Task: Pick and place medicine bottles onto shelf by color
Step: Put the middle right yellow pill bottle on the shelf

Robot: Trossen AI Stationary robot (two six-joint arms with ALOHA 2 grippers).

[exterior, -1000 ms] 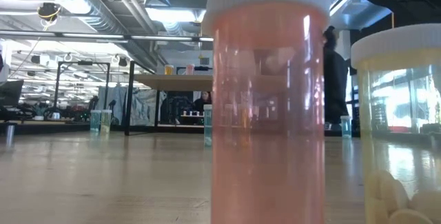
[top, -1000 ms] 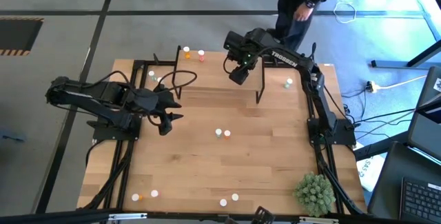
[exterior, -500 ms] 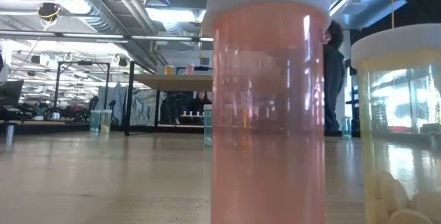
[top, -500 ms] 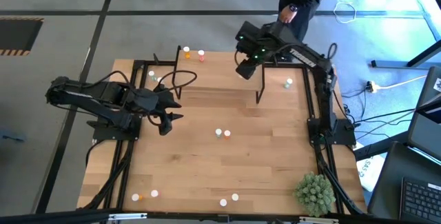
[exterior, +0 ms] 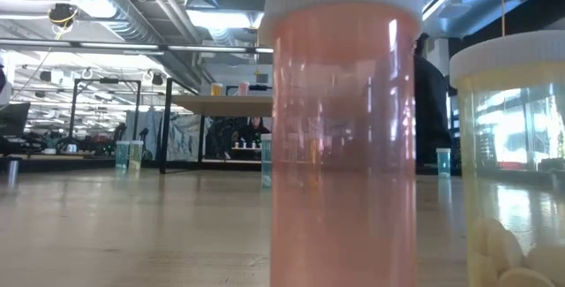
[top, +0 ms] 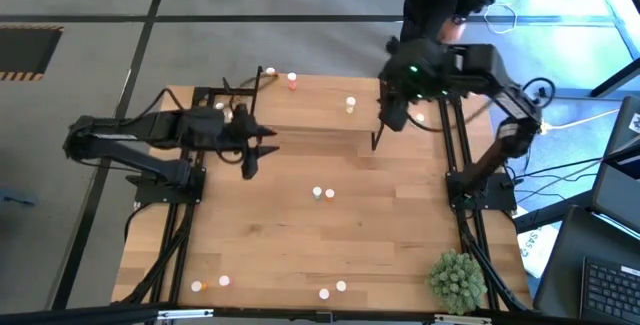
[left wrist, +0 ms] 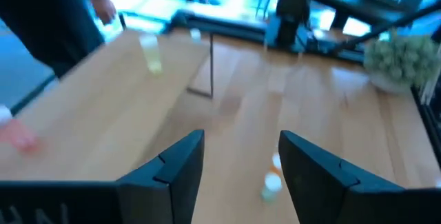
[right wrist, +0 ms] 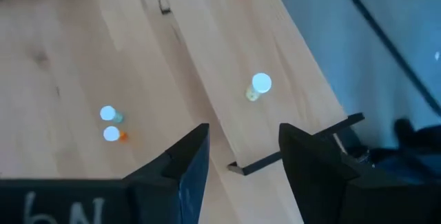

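Item: my right gripper [top: 391, 122], fingers apart, empty, beside the shelf [top: 320, 115], where a pale yellow bottle [top: 350, 104] stands. My left gripper [top: 250, 155], open, empty, near mid-table bottles [top: 322, 194]. Step, I judge: between placements. Next: fetch another bottle, match colour

From above, one small light-wood shelf on thin black legs [top: 310, 100] stands at the table's far edge, with three tiny white-capped bottles on it: an orange one [top: 270, 73], a red-pink one [top: 292, 81] and a pale yellow one [top: 350, 104]. On the big wooden tabletop [top: 380, 225] nine more bottles stand in pairs and one alone. Two dark arms work there, and one spiky green plant ball [top: 456, 277] sits at the near right corner.
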